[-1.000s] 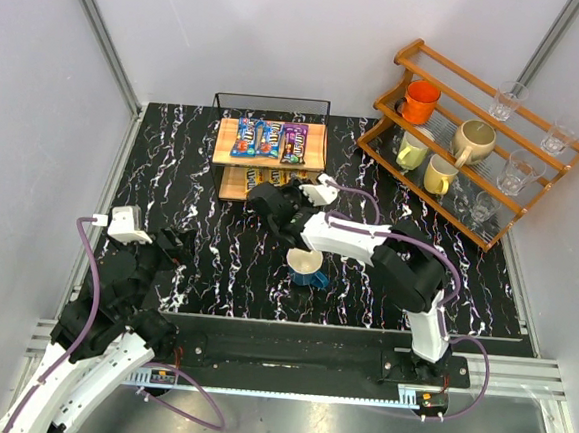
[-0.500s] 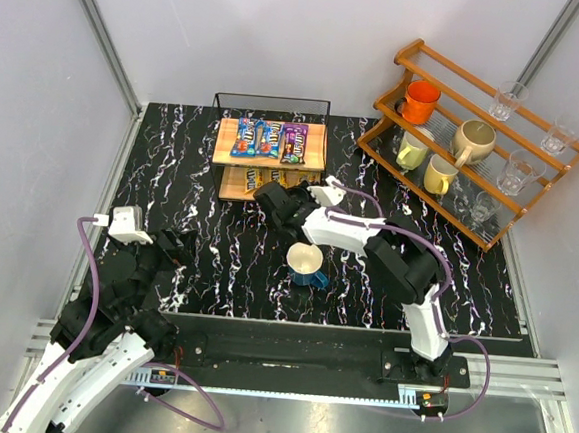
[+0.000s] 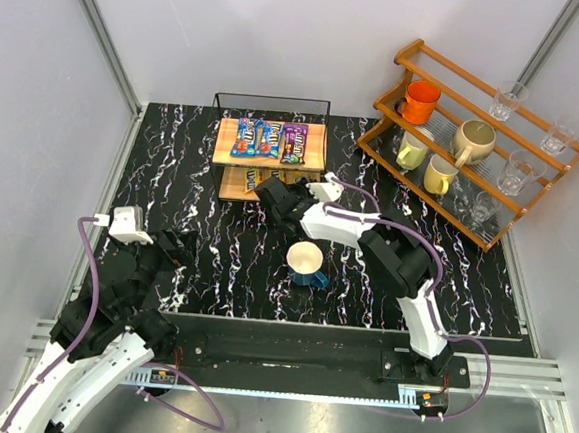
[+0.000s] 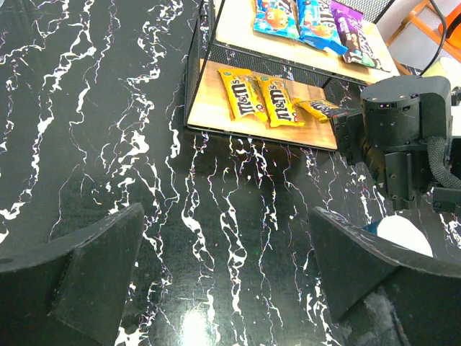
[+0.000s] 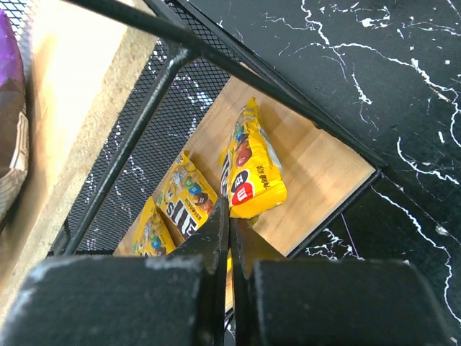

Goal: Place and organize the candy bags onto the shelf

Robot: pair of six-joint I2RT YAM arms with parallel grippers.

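The shelf (image 3: 271,159) stands at the back centre. Two blue candy bags (image 3: 249,136) and a purple one (image 3: 294,142) lie on its top board. Two yellow bags (image 4: 243,94) (image 4: 279,101) lie flat on the lower board (image 4: 209,101). My right gripper (image 5: 230,216) is shut on the edge of the third yellow bag (image 5: 253,164) and holds it tilted over the lower board's right part (image 5: 317,166). That bag also shows in the left wrist view (image 4: 318,109). My left gripper (image 4: 225,213) is open and empty over the table, near the left.
A blue mug (image 3: 307,264) with a white inside stands on the table in front of the shelf, under the right arm. A reddish-brown rack (image 3: 476,141) with mugs and glasses stands at the back right. Grey walls close the sides.
My right gripper has moved down a little at the shelf, carrying the yellow bag to the lower board. The left arm has not moved.
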